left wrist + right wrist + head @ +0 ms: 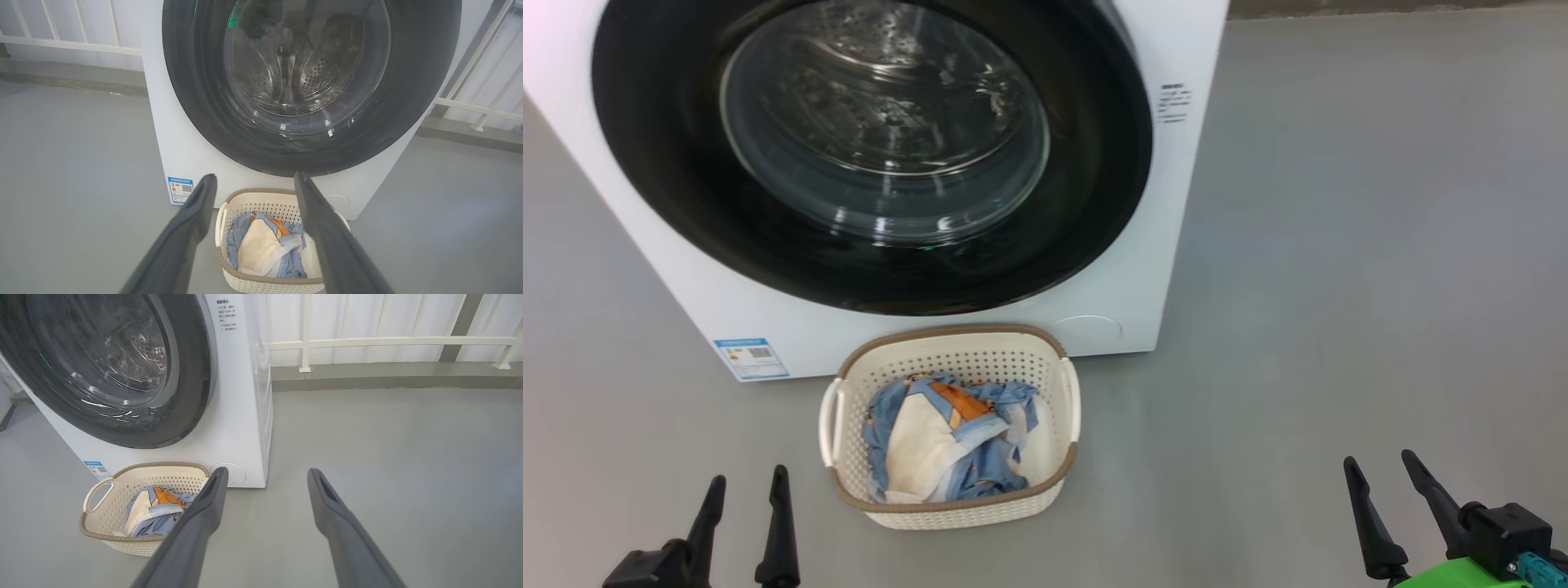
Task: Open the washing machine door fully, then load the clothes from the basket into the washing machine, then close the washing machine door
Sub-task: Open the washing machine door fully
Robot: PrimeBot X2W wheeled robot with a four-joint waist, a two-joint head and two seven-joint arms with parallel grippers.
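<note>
The white washing machine (1111, 286) stands on the grey floor with its round black-rimmed door (1094, 163) shut flat against the front. Through the glass centre (306, 61) I see the perforated drum. Directly before it sits the cream basket (968, 351), holding the light blue and cream clothes (947, 445) with orange prints. My left gripper (748, 482) is open and empty at the lower left, short of the basket. My right gripper (1380, 463) is open and empty at the lower right, well off to the basket's right. The wrist views show both: basket (261, 204), clothes (151, 506).
A blue label sticker (752, 358) is on the machine's lower left front. A white railing (388, 342) and a low kerb run behind the machine. Bare grey floor (1380, 245) stretches to the right of the machine.
</note>
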